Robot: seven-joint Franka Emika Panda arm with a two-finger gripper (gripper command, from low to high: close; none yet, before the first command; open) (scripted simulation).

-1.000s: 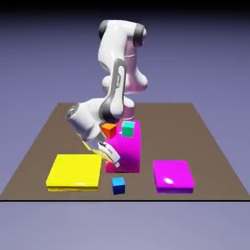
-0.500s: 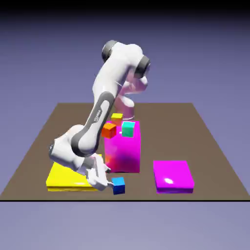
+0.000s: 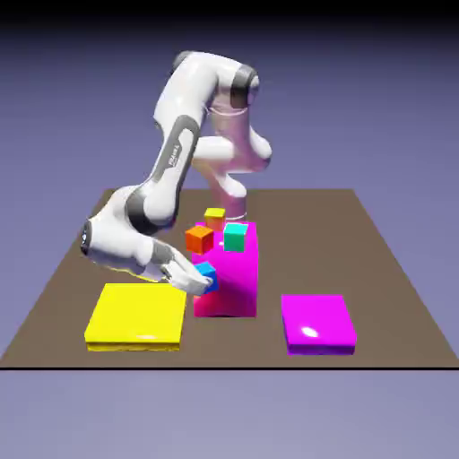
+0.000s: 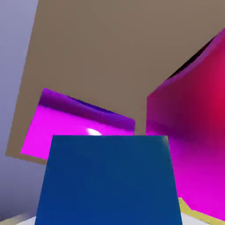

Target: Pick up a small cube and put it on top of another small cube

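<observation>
The end effector [image 3: 204, 280] holds the small bright blue cube [image 3: 205, 272] clamped between its fingers, lifted clear of the brown bench [image 3: 376, 260], left of centre in the exterior view. The cube sits in front of the tall magenta block [image 3: 231, 282], whose top carries a small orange cube [image 3: 199, 239] and a small teal cube [image 3: 235, 237]. In the hand view the blue cube [image 4: 107, 180] fills the lower middle, hiding the fingertips. A flat yellow slab [image 3: 136, 315] lies lower left, a flat magenta slab [image 3: 317, 323] lower right.

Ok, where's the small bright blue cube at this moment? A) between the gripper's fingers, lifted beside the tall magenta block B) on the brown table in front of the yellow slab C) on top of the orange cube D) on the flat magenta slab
A: the small bright blue cube sits in the gripper, off the table beside the tall magenta block, and fills the hand view's bottom.
</observation>
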